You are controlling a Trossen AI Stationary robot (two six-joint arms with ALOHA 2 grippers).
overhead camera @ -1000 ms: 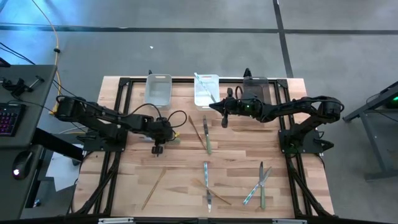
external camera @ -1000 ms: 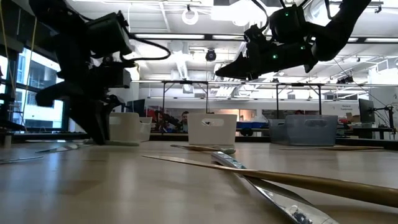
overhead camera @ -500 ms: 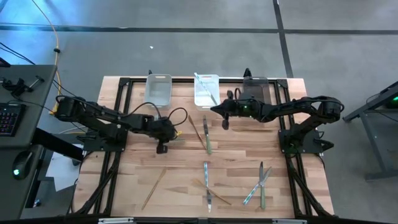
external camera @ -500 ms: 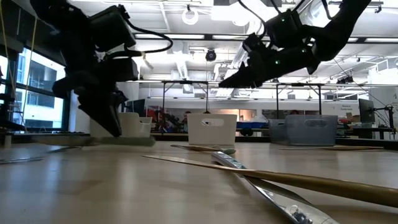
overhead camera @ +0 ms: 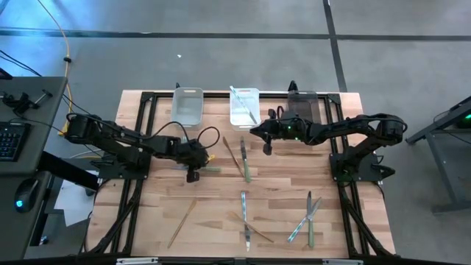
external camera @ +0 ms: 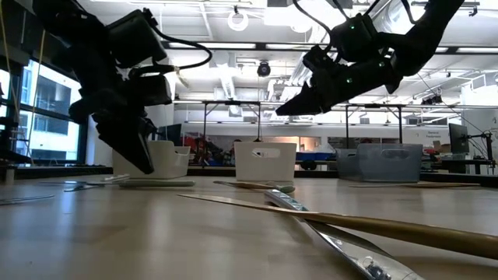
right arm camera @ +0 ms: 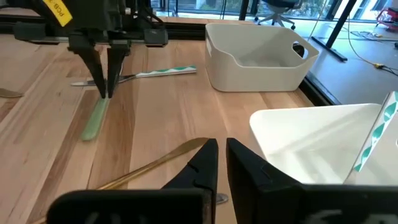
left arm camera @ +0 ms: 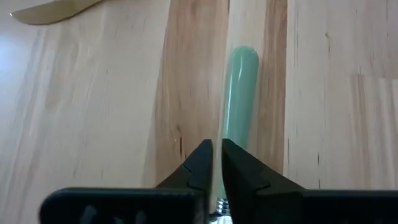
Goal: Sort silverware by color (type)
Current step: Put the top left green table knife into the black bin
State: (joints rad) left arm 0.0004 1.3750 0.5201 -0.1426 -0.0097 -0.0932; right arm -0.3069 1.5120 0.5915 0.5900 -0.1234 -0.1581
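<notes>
Sorting silverware (overhead camera: 246,171): loose pieces lie scattered across the table (overhead camera: 213,221), one already in the middle bin (overhead camera: 244,107).

Left gripper (left arm camera: 215,163) sits low over a pale green utensil (left arm camera: 239,96) lying flat, fingers nearly together astride its handle; whether they grip it is unclear. Slim, stiff, light and likely slippery, it is best pinched mid-handle. Right gripper (right arm camera: 220,157) hovers near the bins, almost closed, empty. Left bin (overhead camera: 188,104) looks empty; dark right bin (overhead camera: 302,104) cannot be judged.

My left gripper (left arm camera: 216,163) covers the near end of the pale green utensil (left arm camera: 239,93), so its type stays unreadable. A gold piece (left arm camera: 53,9) is cut off by the frame edge. In the middle bin (right arm camera: 323,140), a teal-striped handle (right arm camera: 375,134) runs out of view.
</notes>
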